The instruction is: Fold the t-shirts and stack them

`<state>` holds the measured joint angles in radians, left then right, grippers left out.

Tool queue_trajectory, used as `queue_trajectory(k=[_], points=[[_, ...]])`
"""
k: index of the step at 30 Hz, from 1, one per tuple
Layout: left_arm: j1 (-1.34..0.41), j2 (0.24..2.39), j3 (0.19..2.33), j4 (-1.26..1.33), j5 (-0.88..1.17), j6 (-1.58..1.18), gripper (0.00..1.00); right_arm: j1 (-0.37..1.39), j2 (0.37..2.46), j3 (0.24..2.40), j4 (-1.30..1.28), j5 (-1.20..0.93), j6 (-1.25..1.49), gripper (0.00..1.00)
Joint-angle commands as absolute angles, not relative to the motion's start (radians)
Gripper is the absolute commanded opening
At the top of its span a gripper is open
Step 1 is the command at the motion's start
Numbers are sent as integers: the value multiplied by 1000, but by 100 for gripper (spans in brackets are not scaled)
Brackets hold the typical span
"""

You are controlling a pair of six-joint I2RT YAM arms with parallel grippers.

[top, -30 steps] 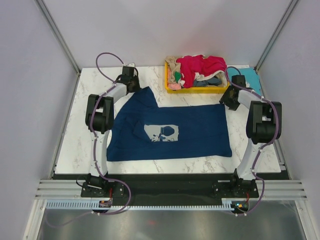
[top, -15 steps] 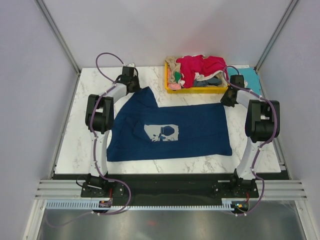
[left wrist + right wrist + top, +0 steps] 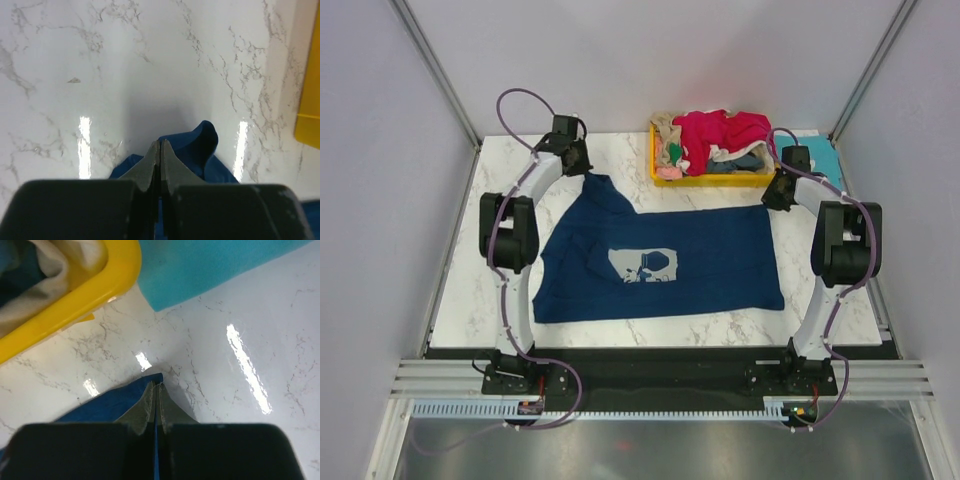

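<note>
Now left end effector (image 3: 159, 150) sits farther back-left than before, closed tight on far-left corner of navy cloth t-shirt with pale print (image 3: 700, 265), drawing it out. Shirt spread mid white marbled table (image 3: 620, 150). Right end effector (image 3: 155, 390) pinches far-right corner, pinched edge hidden between fingers, beside shallow yellow plastic tray (image 3: 715, 181); flat teal cloth tee (image 3: 220, 265) beyond.

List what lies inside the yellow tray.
A heap of t-shirts fills the tray: a crimson-pink shirt on top, a beige shirt at the left, dark cloth beneath. The tray's floor and anything lower down are covered.
</note>
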<state>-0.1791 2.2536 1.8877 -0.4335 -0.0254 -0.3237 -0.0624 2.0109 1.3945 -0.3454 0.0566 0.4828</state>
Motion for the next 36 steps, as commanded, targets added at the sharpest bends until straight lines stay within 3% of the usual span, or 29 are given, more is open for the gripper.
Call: queue_trajectory(k=[1, 24, 36], points=[[-175, 2071, 1919, -531, -55, -281, 2, -57, 1918, 1393, -348, 29, 477, 0], [-225, 1390, 1238, -759, -75, -457, 2, -72, 1664, 1111, -245, 26, 520, 0], [-225, 1172, 996, -844, -92, -564, 2, -95, 1572, 980, -210, 83, 541, 0]])
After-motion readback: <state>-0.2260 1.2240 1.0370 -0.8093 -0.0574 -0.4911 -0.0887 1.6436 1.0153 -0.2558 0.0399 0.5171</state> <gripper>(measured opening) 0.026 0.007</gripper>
